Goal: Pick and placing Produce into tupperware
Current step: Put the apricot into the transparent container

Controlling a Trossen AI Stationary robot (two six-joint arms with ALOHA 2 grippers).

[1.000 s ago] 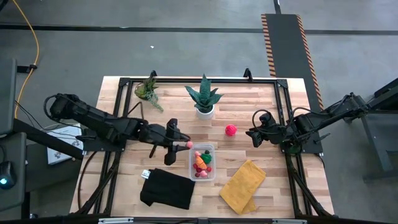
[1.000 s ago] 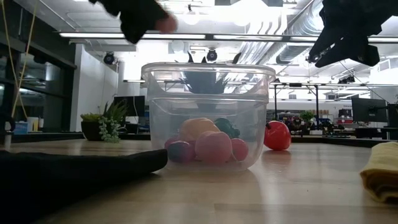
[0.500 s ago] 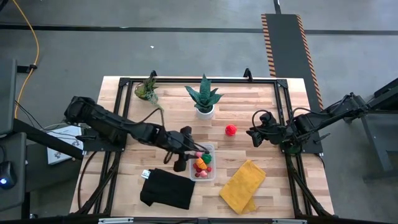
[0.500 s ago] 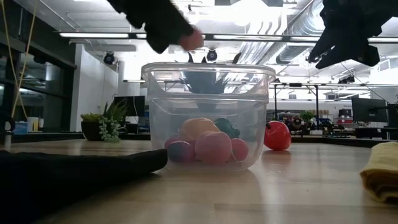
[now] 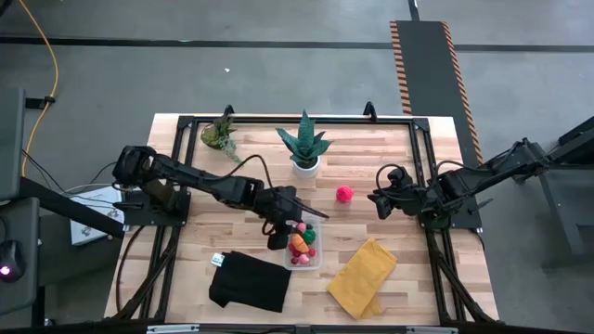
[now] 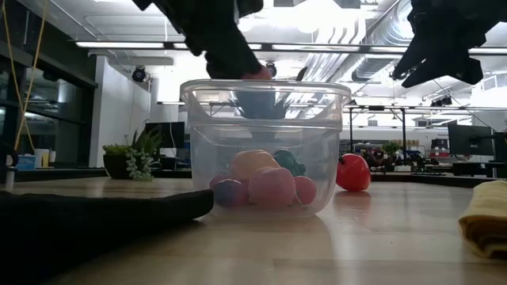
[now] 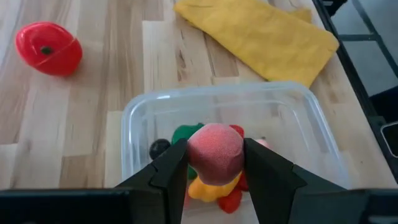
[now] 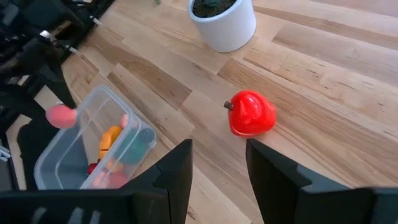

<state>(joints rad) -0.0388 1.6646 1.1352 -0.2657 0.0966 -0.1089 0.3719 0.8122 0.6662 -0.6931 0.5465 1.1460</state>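
Observation:
The clear tupperware [image 5: 304, 243] sits on the table's near middle and holds several toy pieces [image 6: 269, 180]: orange, green, red and pink. My left gripper [image 7: 216, 163] hovers over the container's far-left rim, shut on a pink round toy fruit [image 7: 215, 153]; the same fruit [image 8: 61, 116] shows above the box in the right wrist view. A red toy pepper [image 5: 345, 194] lies on the wood right of the white pot. My right gripper [image 8: 217, 163] is open, raised above the table's right part, its fingers pointing toward the pepper [image 8: 250, 114]. My left gripper pinches the pink round fruit [image 7: 205, 149] between its two fingers, one on each side. The fingers slant down from the table's left. The fruit is lifted clear, just above the container's rim [image 6: 257, 75].
A spiky plant in a white pot [image 5: 304, 148] and a smaller plant [image 5: 221, 134] stand at the far side. A black cloth [image 5: 249, 281] lies near-left of the container, a yellow cloth [image 5: 364, 276] near-right. A black frame [image 5: 422, 158] borders the table.
My left gripper has travelled toward the table's right and slightly down, carrying the pink fruit from left of the container to just above its far-left rim. The right arm and the other things have kept still.

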